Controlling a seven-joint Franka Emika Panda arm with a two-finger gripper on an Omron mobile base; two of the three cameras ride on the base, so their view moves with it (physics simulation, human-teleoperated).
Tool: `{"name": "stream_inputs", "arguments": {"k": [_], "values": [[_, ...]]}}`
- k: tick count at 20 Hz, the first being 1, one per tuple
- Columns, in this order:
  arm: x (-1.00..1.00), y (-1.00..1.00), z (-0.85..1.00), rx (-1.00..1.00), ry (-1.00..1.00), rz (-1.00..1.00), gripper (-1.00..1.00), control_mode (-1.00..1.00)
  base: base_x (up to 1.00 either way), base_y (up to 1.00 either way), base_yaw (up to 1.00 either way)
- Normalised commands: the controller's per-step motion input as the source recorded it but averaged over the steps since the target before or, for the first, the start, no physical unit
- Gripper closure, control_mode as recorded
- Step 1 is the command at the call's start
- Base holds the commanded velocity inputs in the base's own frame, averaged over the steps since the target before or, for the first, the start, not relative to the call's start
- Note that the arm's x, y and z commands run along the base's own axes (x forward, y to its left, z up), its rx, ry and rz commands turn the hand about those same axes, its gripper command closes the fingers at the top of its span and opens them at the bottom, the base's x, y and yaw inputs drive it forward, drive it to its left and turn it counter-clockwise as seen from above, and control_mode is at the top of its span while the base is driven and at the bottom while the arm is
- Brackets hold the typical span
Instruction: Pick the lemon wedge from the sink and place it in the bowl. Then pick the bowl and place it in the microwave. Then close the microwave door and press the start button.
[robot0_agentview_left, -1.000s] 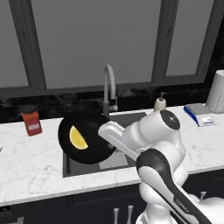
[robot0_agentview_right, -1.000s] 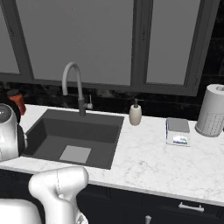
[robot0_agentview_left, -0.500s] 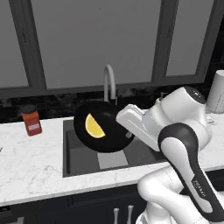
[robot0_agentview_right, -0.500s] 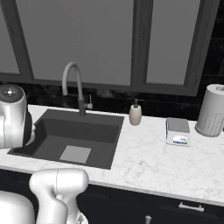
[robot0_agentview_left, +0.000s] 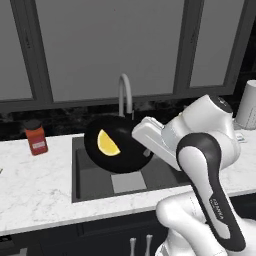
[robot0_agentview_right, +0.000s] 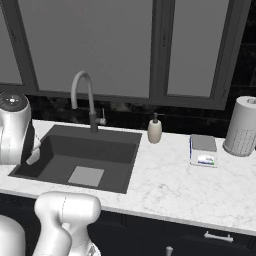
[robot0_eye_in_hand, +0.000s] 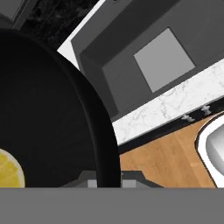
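- ok so the gripper (robot0_eye_in_hand: 105, 183) is pinched tight on the rim of the bowl (robot0_agentview_left: 120, 145), fingers basically closed with the rim between them
- the bowl hangs in the air left of the sink (robot0_agentview_left: 95, 175), well short of the faucet (robot0_agentview_left: 125, 92); it's tipped up so the open face looks toward the left base camera
- the lemon wedge (robot0_agentview_left: 107, 143) sits inside, left of the bowl's middle, so step one looks done
- the relation that matters: the grip is on the right-hand rim, so the whole bowl sticks out sideways from the fingers toward the jar (robot0_agentview_left: 36, 139)
- I can't spot the microwave, so my guess is the carry needs a wide swing, and that tilt could tip the wedge out
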Motion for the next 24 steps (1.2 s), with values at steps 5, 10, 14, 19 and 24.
{"name": "stream_inputs", "arguments": {"k": [5, 10, 14, 19, 24], "values": [[-0.08, 0.15, -0.09, -0.01, 0.0, 0.0, 1.0, 1.0, -0.13, 0.27, 0.03], [0.0, 0.0, 0.0, 0.0, 0.0, 0.0, 1.0, 1.0, -0.51, 0.93, 0.31], [0.0, 0.0, 0.0, 0.0, 0.0, 0.0, 1.0, 1.0, -0.46, 1.0, 0.53], [0.0, 0.0, 0.0, 0.0, 0.0, 0.0, 1.0, 1.0, -0.66, 0.77, 0.59], [0.0, 0.0, 0.0, 0.0, 0.0, 0.0, 1.0, 1.0, -0.33, 0.79, 0.67]]}}
